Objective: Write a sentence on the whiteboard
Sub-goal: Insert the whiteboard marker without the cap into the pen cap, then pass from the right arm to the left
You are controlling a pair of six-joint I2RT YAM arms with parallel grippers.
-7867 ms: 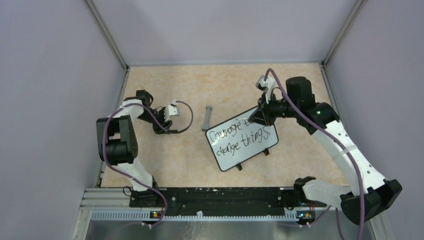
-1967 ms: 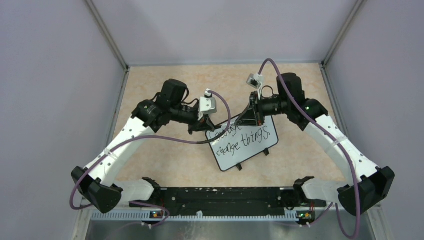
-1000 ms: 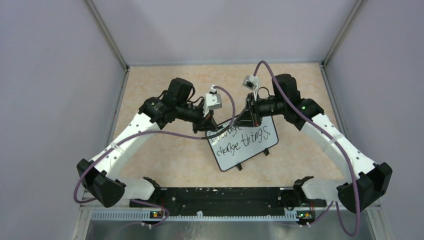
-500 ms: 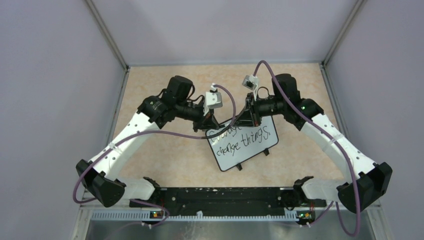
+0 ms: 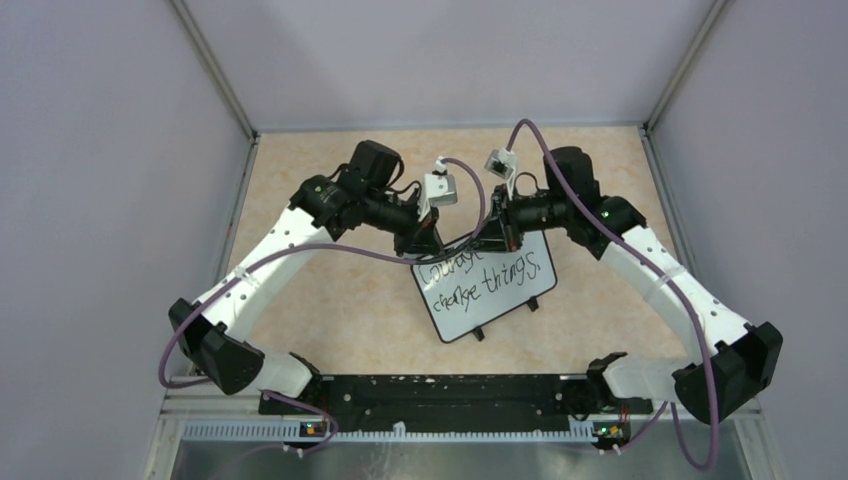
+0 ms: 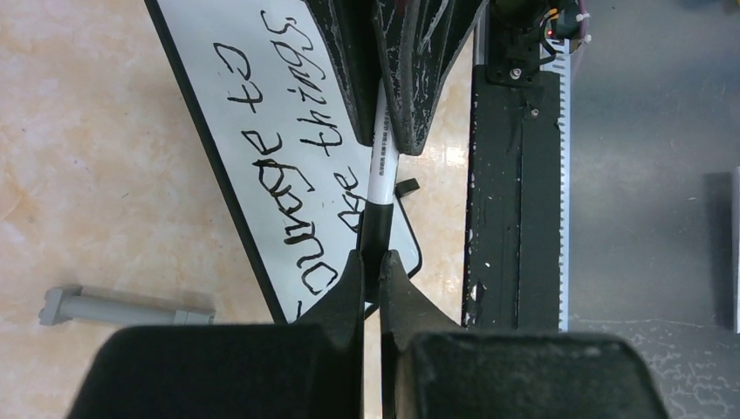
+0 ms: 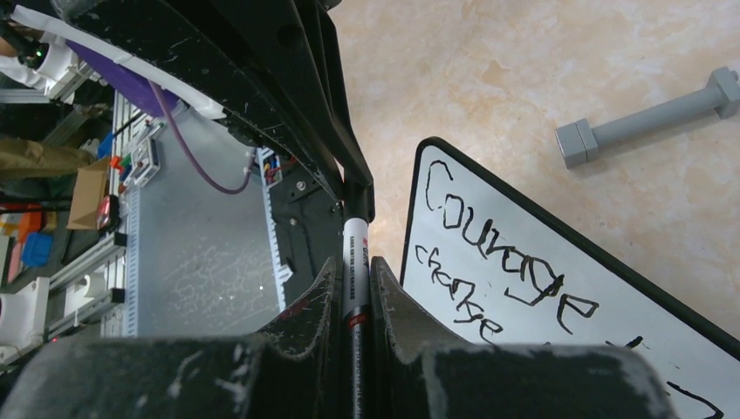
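Top external view: whiteboard point(image 5: 492, 300) lies askew on the table point(image 5: 330, 300).
Sentence point(image 5: 485, 272): "Courage to change things", two black lines.
Marker point(image 6: 382, 166): over the whiteboard's far left corner.
Left gripper point(image 6: 371, 262): clamped on its black end.
Right gripper point(image 7: 355, 275): clamped on its white barrel.
Grey rod point(image 6: 122, 307): near the whiteboard's left edge.

Beige marbled table point(image 5: 350, 320) — plain lilac-grey walls point(image 5: 450, 60) on three sides, metal posts point(image 5: 213, 70) at the far corners; black rail point(image 5: 450, 390) along the near edge; flat, even light
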